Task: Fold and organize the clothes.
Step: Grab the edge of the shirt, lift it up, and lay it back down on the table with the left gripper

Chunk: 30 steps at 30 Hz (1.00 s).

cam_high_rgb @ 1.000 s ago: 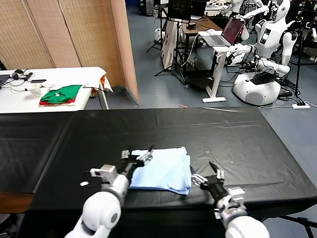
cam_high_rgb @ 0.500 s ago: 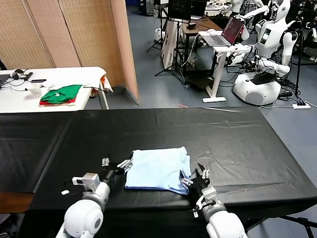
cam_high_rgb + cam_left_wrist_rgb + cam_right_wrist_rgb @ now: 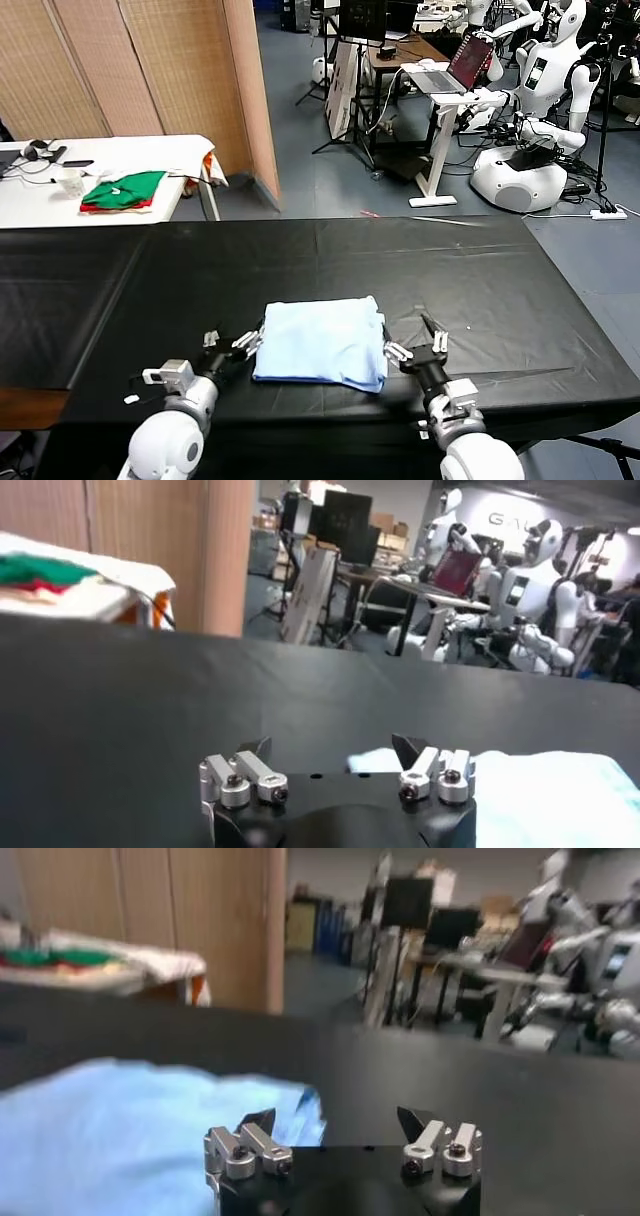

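Near the front edge of the black table (image 3: 480,270) lies the folded light-blue T-shirt (image 3: 322,342), a neat rectangle with its long sides running across. Just off its left edge sits the left gripper (image 3: 232,343), jaws spread wide and holding nothing; just off its right edge sits the right gripper (image 3: 415,349), likewise wide open and empty. Neither touches the cloth. Bare black tabletop stretches far behind the shirt and out to both sides. On a white side table (image 3: 150,150) at the far left rest green and red folded garments (image 3: 124,191). No lettering shows on the shirt's upper face, and both arms are cut off at the lower frame edge.
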{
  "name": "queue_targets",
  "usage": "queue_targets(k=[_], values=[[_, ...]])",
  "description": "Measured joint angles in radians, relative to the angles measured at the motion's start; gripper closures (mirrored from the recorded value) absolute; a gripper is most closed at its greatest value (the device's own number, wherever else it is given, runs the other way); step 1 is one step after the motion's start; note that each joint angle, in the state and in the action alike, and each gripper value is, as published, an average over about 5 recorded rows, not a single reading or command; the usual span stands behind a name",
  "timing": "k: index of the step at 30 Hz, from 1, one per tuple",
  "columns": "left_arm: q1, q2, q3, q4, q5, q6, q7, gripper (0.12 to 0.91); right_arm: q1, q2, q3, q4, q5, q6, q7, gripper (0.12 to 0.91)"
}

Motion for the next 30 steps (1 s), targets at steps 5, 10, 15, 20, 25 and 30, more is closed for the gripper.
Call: queue_targets(k=[5, 10, 15, 20, 25, 30], values=[[0.005, -0.034, 0.002, 0.030, -0.033, -0.005, 0.004, 0.123, -0.014, 0.002, 0.023, 0.024, 0.002, 0.000, 0.000, 0.118], [0.009, -0.056, 0.005, 0.033, -0.057, -0.008, 0.006, 0.123, -0.013, 0.008, 0.026, 0.025, 0.002, -0.001, 0.000, 0.118], [0.015, -0.070, 0.008, 0.024, -0.096, -0.004, 0.006, 0.123, -0.011, 0.011, 0.025, 0.022, 0.001, -0.001, -0.001, 0.118], [0.018, -0.082, 0.013, 0.022, -0.102, -0.004, 0.005, 0.123, -0.008, 0.011, 0.025, 0.022, 0.000, -0.001, -0.002, 0.118], [0.021, -0.086, 0.015, 0.022, -0.110, -0.003, 0.005, 0.167, -0.007, 0.013, 0.023, 0.019, -0.002, -0.001, -0.003, 0.118], [0.023, -0.089, 0.016, 0.024, -0.134, 0.005, 0.003, 0.441, -0.004, 0.014, 0.023, 0.014, -0.004, -0.001, -0.004, 0.118]])
